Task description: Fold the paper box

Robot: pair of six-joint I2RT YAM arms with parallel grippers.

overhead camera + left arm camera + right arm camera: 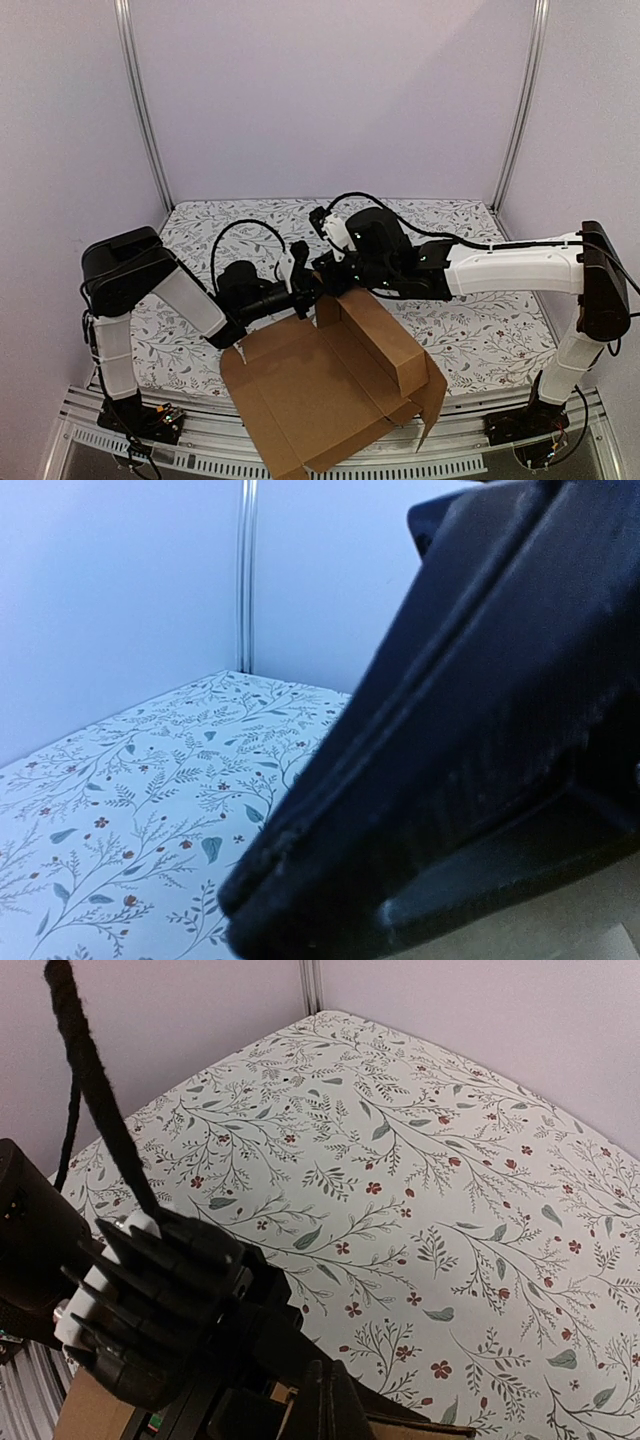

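The paper box is brown cardboard, partly folded, with a raised wall along its right side. It lies at the table's near edge and hangs over it. Both grippers meet at its far right corner. My left gripper reaches that corner from the left; its jaws are hidden there. In the left wrist view a blurred black part fills the right side of the frame above a strip of cardboard. My right gripper comes from the right. Its fingers stand pressed together, shut, just above a cardboard edge.
A floral cloth covers the table, with pale walls and metal posts around it. The left arm's black wrist and cable crowd the right wrist view at the lower left.
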